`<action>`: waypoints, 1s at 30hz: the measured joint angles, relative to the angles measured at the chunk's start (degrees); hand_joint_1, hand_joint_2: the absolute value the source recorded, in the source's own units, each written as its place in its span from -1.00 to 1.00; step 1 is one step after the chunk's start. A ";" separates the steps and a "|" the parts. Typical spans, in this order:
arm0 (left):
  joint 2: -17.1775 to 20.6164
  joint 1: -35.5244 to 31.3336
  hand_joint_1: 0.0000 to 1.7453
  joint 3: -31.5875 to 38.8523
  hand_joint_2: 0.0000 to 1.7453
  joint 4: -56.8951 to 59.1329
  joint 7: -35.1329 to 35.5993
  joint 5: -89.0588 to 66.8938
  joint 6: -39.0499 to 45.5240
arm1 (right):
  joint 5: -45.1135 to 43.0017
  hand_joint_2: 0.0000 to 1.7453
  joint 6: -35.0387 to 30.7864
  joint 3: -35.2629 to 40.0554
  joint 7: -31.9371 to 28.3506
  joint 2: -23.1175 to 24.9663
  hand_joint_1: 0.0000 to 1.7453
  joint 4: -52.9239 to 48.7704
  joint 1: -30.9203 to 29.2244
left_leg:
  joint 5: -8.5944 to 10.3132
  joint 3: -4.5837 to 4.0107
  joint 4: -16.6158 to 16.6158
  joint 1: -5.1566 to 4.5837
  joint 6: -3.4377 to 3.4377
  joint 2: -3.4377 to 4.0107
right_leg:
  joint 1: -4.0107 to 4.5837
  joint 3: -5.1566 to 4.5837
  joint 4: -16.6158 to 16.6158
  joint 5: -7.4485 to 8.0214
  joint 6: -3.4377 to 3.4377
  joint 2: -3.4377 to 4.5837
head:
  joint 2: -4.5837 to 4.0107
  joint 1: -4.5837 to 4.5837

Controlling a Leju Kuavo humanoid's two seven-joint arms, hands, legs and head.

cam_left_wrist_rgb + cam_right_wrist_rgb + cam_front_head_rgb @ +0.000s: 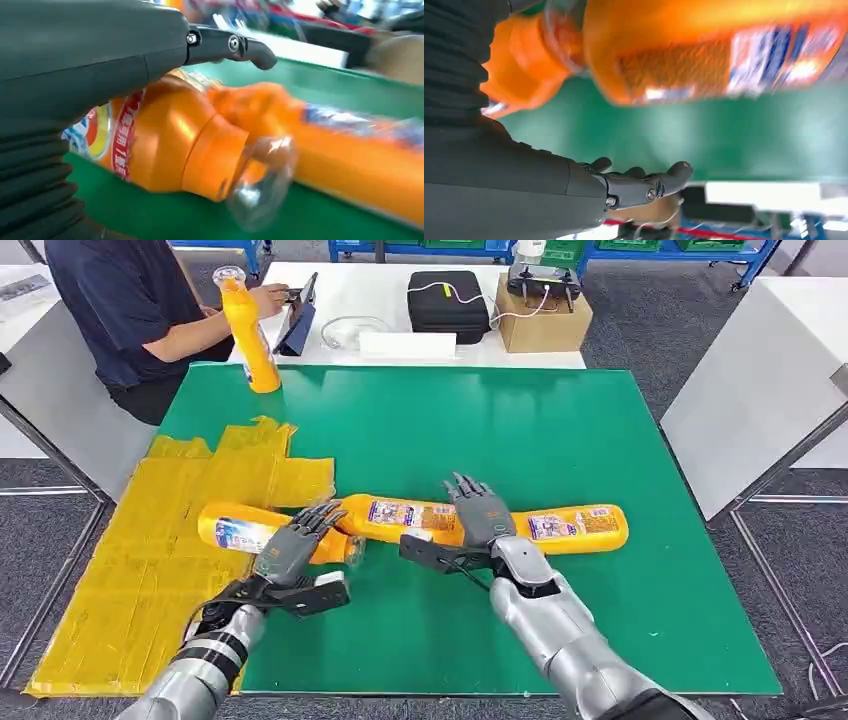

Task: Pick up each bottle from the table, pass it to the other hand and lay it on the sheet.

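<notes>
Three orange bottles lying on the green worktop [560, 430], one upright at the far left corner [250, 335]. Left robot hand [292, 548] draped over the left bottle [235, 530], which lies partly on the yellow sheet [150, 540]; not grasping it. Right robot hand [482, 512] released, fingers spread, over the gap between middle bottle [400, 517] and right bottle [575, 527].
</notes>
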 measured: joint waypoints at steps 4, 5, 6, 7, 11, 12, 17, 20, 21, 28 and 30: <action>8.30 5.57 -1.00 -14.11 -1.00 -12.93 -1.18 36.69 -12.58 | -0.04 1.00 1.70 0.74 -1.64 1.23 -1.00 2.93 -0.93 | 0.16 -0.19 0.00 0.06 -0.22 0.27 | 0.07 -0.43 0.02 0.19 -0.23 0.12 | 0.00 0.02; 10.58 7.63 -1.00 -17.57 -1.00 -17.76 -1.14 43.37 -15.36 | -0.09 1.00 1.90 0.81 -1.82 1.45 -1.00 3.50 -1.04 | 0.24 -0.40 0.01 0.06 -0.24 0.35 | 0.09 -0.71 0.02 0.31 -0.36 0.21 | 0.00 0.04; 12.26 9.44 -1.00 -19.81 -1.00 -21.65 -1.01 46.95 -17.74 | -0.09 1.00 1.92 0.87 -1.93 1.73 -1.00 4.02 -1.04 | 0.32 -0.63 0.02 0.06 -0.21 0.45 | 0.10 -0.95 0.03 0.41 -0.28 0.25 | 0.00 0.04; 13.45 11.04 -1.00 -21.02 -1.00 -25.67 -1.03 49.42 -20.19 | -0.07 1.00 1.90 0.92 -1.97 2.03 -1.00 4.53 -1.03 | 0.42 -0.86 0.03 0.06 -0.20 0.49 | 0.10 -1.20 0.03 0.53 -0.36 0.25 | 0.00 0.02; 15.27 15.12 -1.00 -21.52 -1.00 -37.90 -1.03 53.08 -29.98 | 0.20 1.00 1.92 1.35 -1.84 2.98 -1.00 5.80 -1.03 | 0.53 -1.31 0.04 0.06 -0.22 0.47 | 0.07 -1.59 0.06 0.59 -0.28 0.25 | 0.00 0.02; 15.49 15.78 -1.00 -21.54 -1.00 -40.11 -1.03 53.21 -30.58 | 0.20 1.00 1.93 1.35 -1.82 3.17 -1.00 6.04 -1.06 | 0.53 -1.33 0.04 0.06 -0.22 0.49 | 0.07 -1.63 0.06 0.59 -0.28 0.25 | 0.00 0.04; 16.32 17.71 -1.00 -21.15 -1.00 -46.97 -0.99 53.49 -33.17 | 0.44 1.00 1.90 1.35 -1.49 3.65 -1.00 6.78 -1.31 | 0.51 -1.45 0.04 0.05 -0.24 0.53 | 0.09 -1.78 0.05 0.58 -0.28 0.26 | 0.00 0.04; 15.22 18.91 -1.00 -17.93 -1.00 -50.62 -0.99 53.38 -39.88 | 1.97 1.00 1.44 1.62 0.92 3.85 1.00 7.31 -1.45 | 0.51 -1.46 0.04 0.05 -0.24 0.54 | 0.09 -1.82 0.05 0.58 -0.29 0.26 | 0.00 0.02; 14.76 19.13 -1.00 -16.97 -1.00 -51.48 -0.97 53.32 -41.03 | 2.77 1.00 1.29 1.92 2.33 3.94 1.00 7.52 -1.53 | 0.51 -1.46 0.04 0.05 -0.24 0.53 | 0.09 -1.82 0.05 0.58 -0.29 0.26 | 0.00 0.02; 11.79 19.37 -1.00 -13.83 -1.00 -55.23 -0.94 53.12 -44.73 | 2.53 1.00 2.43 2.21 6.38 3.56 1.00 9.78 -2.64 | 0.51 -1.44 0.04 0.05 -0.24 0.55 | 0.05 -1.81 0.05 0.59 -0.28 0.26 | 0.00 0.02; 11.23 19.36 -1.00 -13.46 -1.00 -55.94 -0.94 53.19 -45.05 | 2.43 1.00 2.41 2.14 6.38 3.22 1.00 10.19 -2.81 | 0.51 -1.41 0.05 0.05 -0.23 0.56 | 0.05 -1.79 0.04 0.59 -0.28 0.26 | 0.00 0.02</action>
